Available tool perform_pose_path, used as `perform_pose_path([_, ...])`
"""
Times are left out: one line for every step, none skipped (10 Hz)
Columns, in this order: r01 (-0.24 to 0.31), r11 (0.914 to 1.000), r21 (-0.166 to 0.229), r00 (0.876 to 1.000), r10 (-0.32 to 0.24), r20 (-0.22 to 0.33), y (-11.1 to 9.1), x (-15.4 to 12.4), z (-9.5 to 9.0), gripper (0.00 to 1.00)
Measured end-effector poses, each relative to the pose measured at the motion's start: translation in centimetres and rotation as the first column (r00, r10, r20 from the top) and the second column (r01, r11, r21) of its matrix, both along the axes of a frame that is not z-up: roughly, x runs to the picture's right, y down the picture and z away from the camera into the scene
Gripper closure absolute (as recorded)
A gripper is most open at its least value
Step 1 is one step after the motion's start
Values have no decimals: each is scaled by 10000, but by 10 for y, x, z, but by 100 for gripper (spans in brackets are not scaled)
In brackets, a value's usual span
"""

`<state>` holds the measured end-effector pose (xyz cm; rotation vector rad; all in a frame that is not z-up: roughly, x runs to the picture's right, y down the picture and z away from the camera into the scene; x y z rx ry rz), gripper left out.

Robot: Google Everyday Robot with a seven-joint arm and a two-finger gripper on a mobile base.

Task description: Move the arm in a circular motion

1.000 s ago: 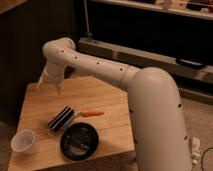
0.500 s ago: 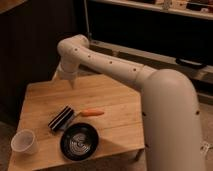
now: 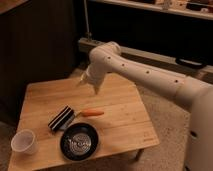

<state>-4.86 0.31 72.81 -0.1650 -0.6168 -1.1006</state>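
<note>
My large white jointed arm [image 3: 145, 70] reaches from the right edge of the camera view across to the middle, over a small wooden table [image 3: 120, 125]. It bends at an elbow near the top centre and tapers down to the pale gripper [image 3: 89, 82], which hangs above the far middle part of the table, apart from everything on it. Nothing shows in the gripper.
On the table lie a black brush-like block [image 3: 61, 118], an orange carrot-like piece [image 3: 92, 113], a black round plate [image 3: 79, 141] and a white cup [image 3: 23, 141] at the front left. A dark cabinet [image 3: 35, 45] stands behind, with a low shelf rail [image 3: 160, 55] at the back.
The arm has swung to the right: the elbow and gripper moved from over the table's far left corner to over its far middle.
</note>
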Motion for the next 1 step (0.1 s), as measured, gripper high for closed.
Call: perform_pose_path([-447,9988,200,9988,451,-214,10,22,-9,34])
